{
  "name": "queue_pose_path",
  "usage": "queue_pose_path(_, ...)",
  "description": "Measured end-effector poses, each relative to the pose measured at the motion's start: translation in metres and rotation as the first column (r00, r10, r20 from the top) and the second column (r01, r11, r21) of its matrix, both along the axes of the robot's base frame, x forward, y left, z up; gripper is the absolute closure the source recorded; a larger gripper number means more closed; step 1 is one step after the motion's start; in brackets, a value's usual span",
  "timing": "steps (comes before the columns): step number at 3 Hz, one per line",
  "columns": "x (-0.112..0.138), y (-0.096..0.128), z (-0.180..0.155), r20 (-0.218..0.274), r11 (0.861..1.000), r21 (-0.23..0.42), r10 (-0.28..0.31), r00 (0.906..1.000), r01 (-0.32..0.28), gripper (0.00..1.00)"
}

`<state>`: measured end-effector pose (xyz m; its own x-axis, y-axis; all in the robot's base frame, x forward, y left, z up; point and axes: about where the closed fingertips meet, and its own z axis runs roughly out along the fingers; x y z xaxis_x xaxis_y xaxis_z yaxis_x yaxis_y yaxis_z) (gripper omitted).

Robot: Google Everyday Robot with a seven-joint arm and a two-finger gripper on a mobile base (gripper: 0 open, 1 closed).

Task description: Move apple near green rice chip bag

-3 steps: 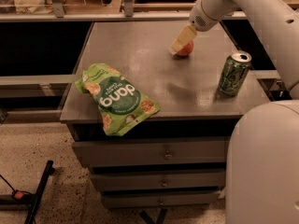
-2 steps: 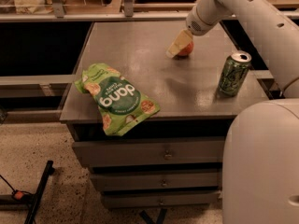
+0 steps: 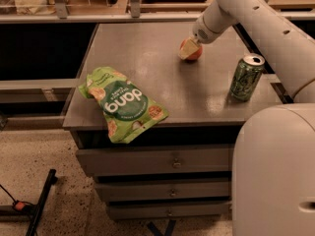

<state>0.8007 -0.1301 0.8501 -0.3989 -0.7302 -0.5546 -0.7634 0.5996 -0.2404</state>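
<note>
The apple (image 3: 195, 53), small and red-orange, is at the back right of the grey cabinet top (image 3: 197, 90). My gripper (image 3: 189, 49) reaches down from the white arm and is closing on the apple, with a cream finger (image 3: 186, 50) across its left side. The apple sits at or just above the surface. The green rice chip bag (image 3: 124, 103) lies flat at the front left of the top, overhanging the front edge, well apart from the apple.
A green drink can (image 3: 245, 77) stands upright at the right edge, in front of and to the right of the apple. My white base (image 3: 275, 171) fills the lower right. Drawers (image 3: 172, 162) face front below the top. Shelving runs along the back.
The arm's wrist has dropped and shifted slightly left, and the apple has stayed in about the same place. The bag and the can have not moved.
</note>
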Motion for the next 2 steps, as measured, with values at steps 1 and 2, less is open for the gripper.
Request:
queue_pose_path(1, 0.001, -0.001, -0.004, -0.003, 1.000, -0.003, -0.006, 1.0000, 0.006, 0.65)
queue_pose_path(2, -0.003, -0.005, 0.010, 0.011, 1.000, 0.025, 0.008, 0.9999, -0.008, 0.88)
